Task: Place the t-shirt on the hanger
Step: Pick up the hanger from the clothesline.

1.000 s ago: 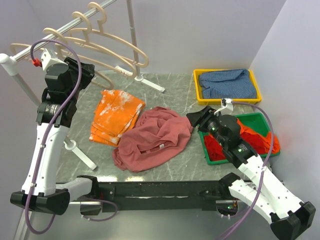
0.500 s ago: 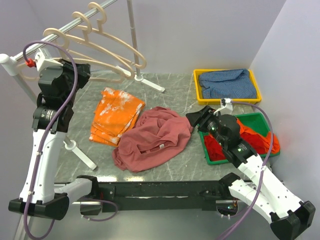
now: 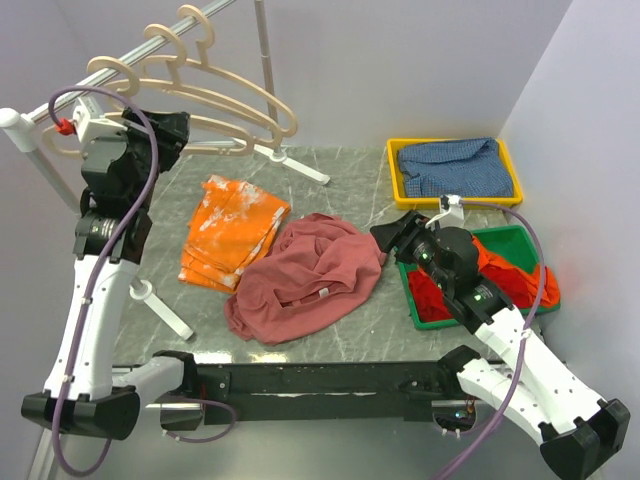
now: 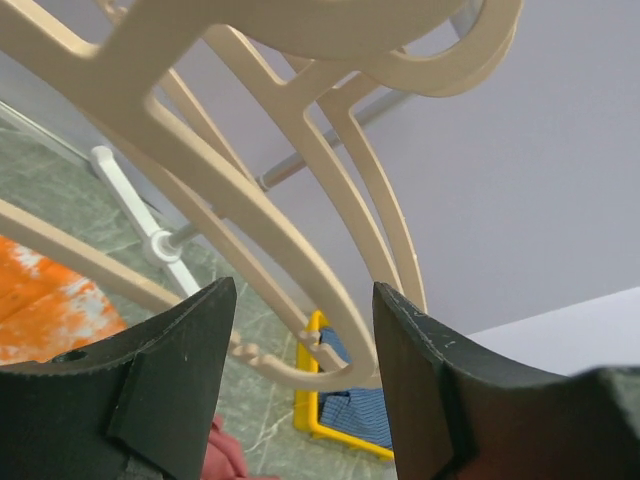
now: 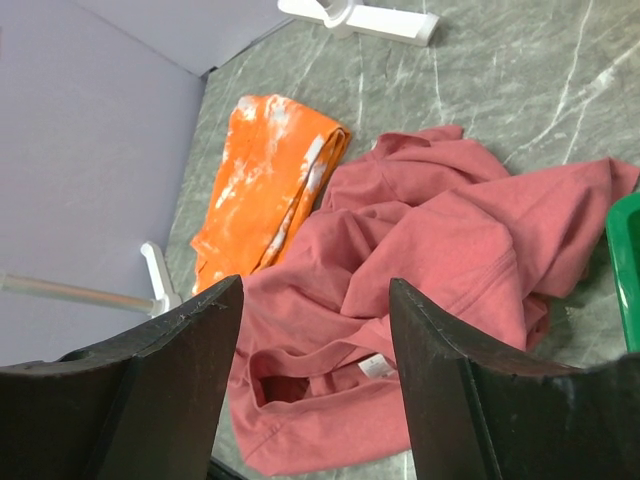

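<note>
- Dusty-rose t-shirt (image 3: pixel 310 275) lies crumpled on the grey marbled table (image 3: pixel 360 190), near its front edge and about midway between the two arms. Its neck opening faces up. No part of it is on a hanger.
- Three pale beige hangers hang close together from the metal rail (image 3: pixel 208 11) at the back left. The hanger (image 3: pixel 240 95) nearest the left arm has its curved shoulder and lower bar reaching out over the table's back corner.
- An orange cloth (image 3: pixel 230 230) with white marks lies folded just left of the t-shirt, the two touching or nearly so.
- A green bin (image 3: pixel 520 245) at the right holds a red-orange garment (image 3: pixel 510 275). Behind it a yellow tray (image 3: pixel 450 145) holds a blue cloth (image 3: pixel 455 170).
- The left gripper (image 3: pixel 170 135) is raised to the hangers. In its wrist view the jaws stand well apart, and a shoulder of the hanger (image 4: pixel 140 100) crosses the gap between them. I cannot tell whether either finger touches it, and nothing is clamped.
- The right gripper (image 3: pixel 390 235) hovers at the t-shirt's right edge, beside the green bin. Its jaws are wide apart with nothing between them, and the t-shirt (image 5: pixel 450 260) is spread below.
- A small white neck tag (image 3: pixel 325 292) shows at the collar.
</note>
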You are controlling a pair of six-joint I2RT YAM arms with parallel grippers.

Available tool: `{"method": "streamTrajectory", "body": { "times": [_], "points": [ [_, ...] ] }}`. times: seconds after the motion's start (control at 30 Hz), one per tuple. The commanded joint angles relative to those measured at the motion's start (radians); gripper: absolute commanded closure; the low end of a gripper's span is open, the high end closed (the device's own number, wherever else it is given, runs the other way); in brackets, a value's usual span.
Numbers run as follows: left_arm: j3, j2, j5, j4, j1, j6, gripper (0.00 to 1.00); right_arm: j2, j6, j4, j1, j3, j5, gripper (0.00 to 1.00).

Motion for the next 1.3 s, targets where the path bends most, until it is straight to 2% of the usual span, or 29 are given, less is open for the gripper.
{"method": "streamTrajectory", "body": {
  "times": [0.0,0.23,0.43,0.63,0.67,0.8,1.03,1.27],
  "points": [
    [-0.029,0.027,0.054,0.152,0.017,-0.079,0.38,-0.011,-0.019,0.008,-0.004,0.051,-0.004,0.32],
    [-0.081,0.04,0.021,0.244,0.021,-0.165,0.4,-0.015,-0.022,0.002,-0.006,0.055,-0.009,0.31],
    [-0.124,0.027,0.017,0.341,0.023,-0.188,0.48,-0.021,-0.021,-0.001,-0.004,0.052,-0.006,0.3],
    [-0.117,0.031,0.031,0.352,0.023,-0.195,0.66,-0.027,-0.022,-0.003,-0.004,0.048,0.0,0.3],
    [-0.113,0.03,0.031,0.35,0.023,-0.196,0.73,-0.025,-0.022,-0.001,-0.004,0.048,0.0,0.3],
    [-0.083,0.017,0.036,0.323,0.023,-0.167,0.82,-0.019,-0.024,0.002,-0.004,0.051,-0.006,0.3],
    [-0.115,-0.048,0.068,0.27,0.023,-0.158,0.82,-0.005,-0.028,0.01,-0.004,0.057,-0.009,0.29],
    [-0.225,-0.166,0.203,0.22,0.021,-0.158,0.83,0.007,-0.048,-0.009,-0.003,0.066,0.004,0.27]
  ]
}}
